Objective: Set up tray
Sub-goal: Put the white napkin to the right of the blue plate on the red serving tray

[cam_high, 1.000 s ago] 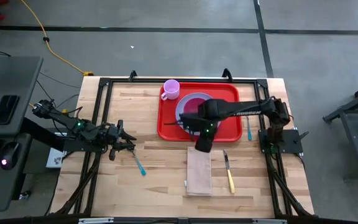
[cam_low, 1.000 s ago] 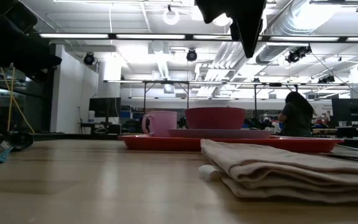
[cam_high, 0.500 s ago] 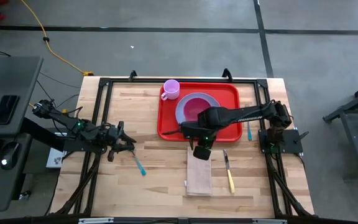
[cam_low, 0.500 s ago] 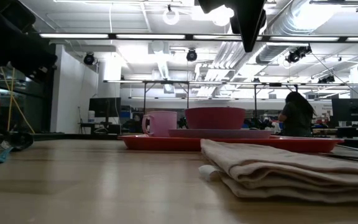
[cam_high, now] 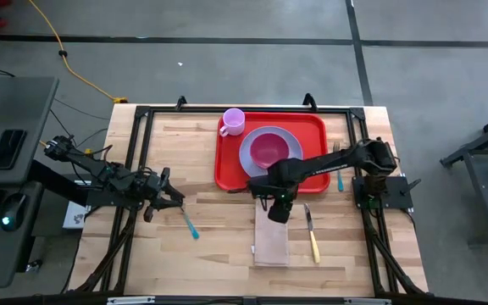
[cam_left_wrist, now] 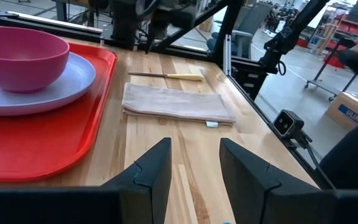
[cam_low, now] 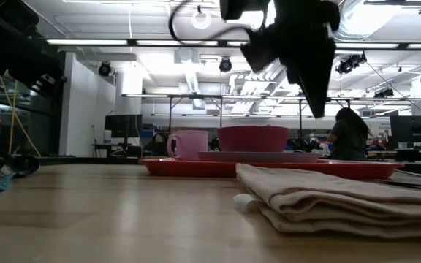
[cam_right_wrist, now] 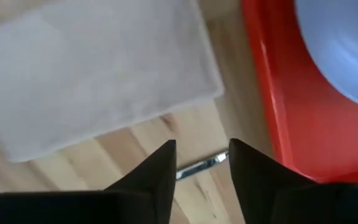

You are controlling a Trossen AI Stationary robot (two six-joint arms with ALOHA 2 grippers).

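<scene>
The red tray [cam_high: 229, 174] lies at the table's far middle. It carries a pink cup [cam_high: 233, 121] and a lavender plate [cam_high: 248, 154] with a pink bowl [cam_high: 267, 150] on it. A folded tan napkin [cam_high: 271, 246] lies flat on the wood just near of the tray. My right gripper [cam_high: 276, 212] hangs open above the napkin's far end [cam_right_wrist: 135, 93], pointing down and touching nothing. A thin metal piece [cam_right_wrist: 197, 167] lies on the wood below its fingertips. My left gripper [cam_high: 174, 196] waits part open, well above the table at its left, beside a teal-handled utensil [cam_high: 191, 225].
A yellow-handled knife [cam_high: 312, 240] lies right of the napkin, and another teal-handled utensil [cam_high: 340, 176] lies right of the tray. A small white piece [cam_high: 252, 248] sticks out at the napkin's left edge. Bare wood stretches between the left gripper and the napkin.
My right gripper has moved from above the tray's near rim toward the table's near edge and come down, and it now hangs over the napkin's far end. In the low view it has dropped further into the picture. Nothing on the table has shifted.
</scene>
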